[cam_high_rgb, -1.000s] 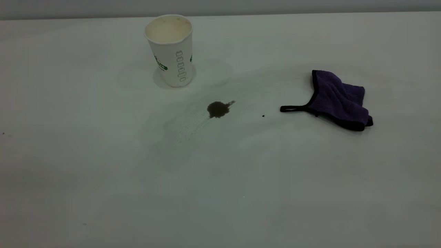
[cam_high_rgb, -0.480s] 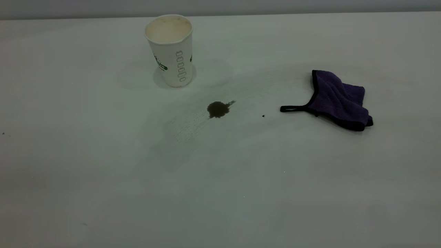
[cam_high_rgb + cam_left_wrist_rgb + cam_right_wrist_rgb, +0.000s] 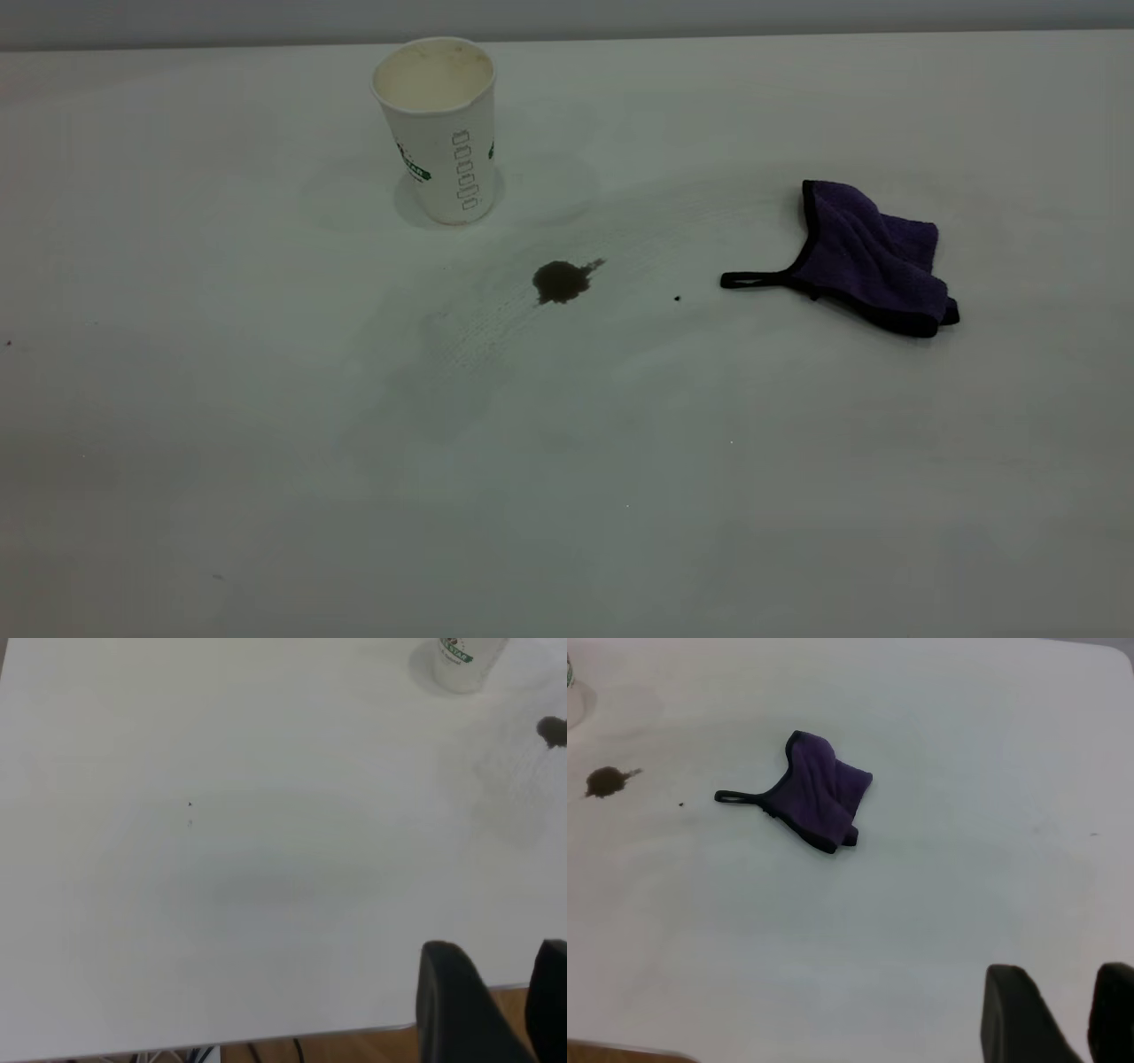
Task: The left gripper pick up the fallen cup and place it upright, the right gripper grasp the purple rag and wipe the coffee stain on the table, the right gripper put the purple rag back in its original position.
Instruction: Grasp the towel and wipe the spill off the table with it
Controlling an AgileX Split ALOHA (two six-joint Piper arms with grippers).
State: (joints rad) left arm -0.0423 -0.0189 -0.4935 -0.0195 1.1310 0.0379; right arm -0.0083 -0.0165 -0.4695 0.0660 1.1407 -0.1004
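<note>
The white paper cup (image 3: 436, 133) stands upright at the back left of the table (image 3: 266, 399), its cream inside showing; its base also shows in the left wrist view (image 3: 461, 657). The dark brown coffee stain (image 3: 560, 281) lies in front of the cup, to its right; it shows too in the right wrist view (image 3: 604, 780). The purple rag (image 3: 873, 257) lies crumpled at the right, its black loop strap pointing toward the stain. Neither gripper is in the exterior view. The left gripper (image 3: 507, 983) hangs over the table's near edge, open and empty. The right gripper (image 3: 1070, 1005) is open and empty, well away from the rag (image 3: 824, 799).
A tiny black speck (image 3: 677, 299) lies between the stain and the rag's strap. Faint grey smears run around the stain. The table's near edge (image 3: 266, 1034) shows in the left wrist view, with wooden floor below it.
</note>
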